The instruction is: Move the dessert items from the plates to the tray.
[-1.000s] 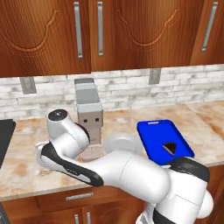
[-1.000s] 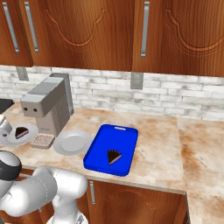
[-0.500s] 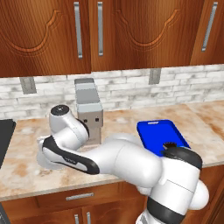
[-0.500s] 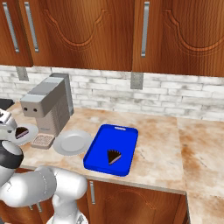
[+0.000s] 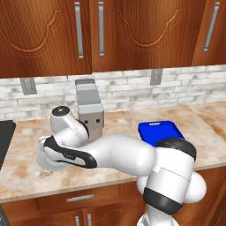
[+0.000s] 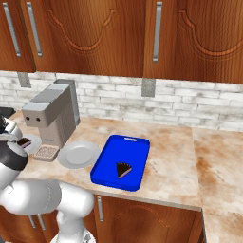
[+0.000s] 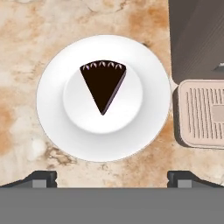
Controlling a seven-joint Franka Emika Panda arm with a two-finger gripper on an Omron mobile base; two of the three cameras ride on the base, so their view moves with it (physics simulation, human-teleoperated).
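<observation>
The gripper [image 7: 112,177], jaws spread wide and empty, is now held above the remaining cake slice [image 7: 103,85] on its plate [image 7: 52,118]; the pick is judged next. One slice [image 6: 123,170] lies on the tray [image 6: 107,166]. The coffee machine [image 7: 197,52] stands just beside the plate, crowding the descent
</observation>
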